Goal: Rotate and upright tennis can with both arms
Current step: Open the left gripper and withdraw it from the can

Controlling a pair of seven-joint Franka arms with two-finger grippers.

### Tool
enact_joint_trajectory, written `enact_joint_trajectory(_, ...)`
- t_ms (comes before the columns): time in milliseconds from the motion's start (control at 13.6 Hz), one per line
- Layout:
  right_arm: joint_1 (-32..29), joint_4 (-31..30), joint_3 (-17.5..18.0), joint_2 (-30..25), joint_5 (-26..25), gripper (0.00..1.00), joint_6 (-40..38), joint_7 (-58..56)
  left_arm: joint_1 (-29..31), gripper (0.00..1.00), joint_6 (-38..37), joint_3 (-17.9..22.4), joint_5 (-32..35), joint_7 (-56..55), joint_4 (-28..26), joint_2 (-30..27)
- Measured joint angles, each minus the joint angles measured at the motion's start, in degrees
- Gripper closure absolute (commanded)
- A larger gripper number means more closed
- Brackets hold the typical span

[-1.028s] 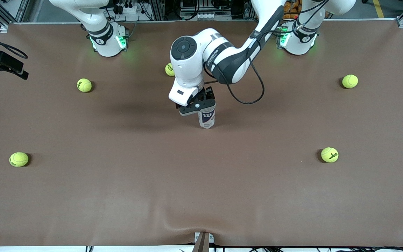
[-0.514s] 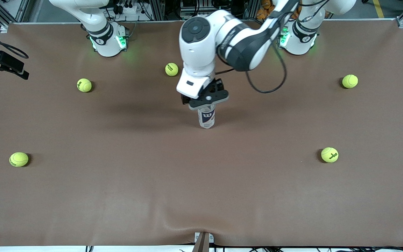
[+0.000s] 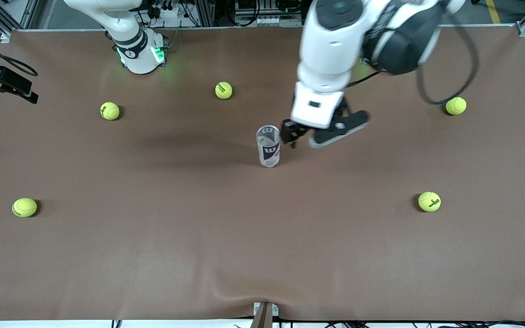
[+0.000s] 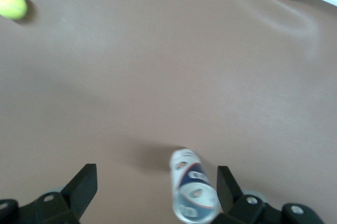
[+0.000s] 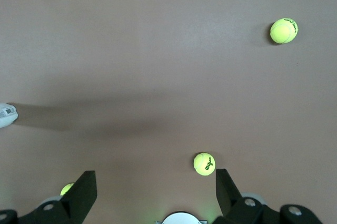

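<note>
Two tennis balls nearest the front camera, one toward the right arm's end (image 3: 24, 207), one toward the left arm's (image 3: 429, 201). Tennis can (image 3: 268, 146): upright mid-table, standing free. Left gripper (image 3: 319, 132): raised just beside the can, fingers spread, nothing held. Right gripper (image 5: 155, 192): fingers spread, empty, arm waiting above the table. Three more balls (image 3: 223, 90) farther off.

front cam high, wrist cams downward
</note>
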Motion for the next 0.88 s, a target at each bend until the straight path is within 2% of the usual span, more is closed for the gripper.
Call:
enact_joint_trajectory(147, 0.0, 0.0, 0.0, 0.0, 0.0, 0.0, 0.0, 0.0, 1.2, 0.0, -3.2, 0.0, 0.0, 6.4, 0.0, -1.5)
enact_joint_trajectory(367, 0.0, 0.0, 0.0, 0.0, 0.0, 0.0, 0.0, 0.0, 2.5, 0.0, -5.7, 0.1, 0.1, 10.0, 0.0, -3.5)
enact_joint_trajectory(881, 0.1, 0.0, 0.0, 0.0, 0.0, 0.0, 0.0, 0.0, 18.1, 0.0, -9.0, 0.3, 0.1, 31.3, -0.1, -10.3)
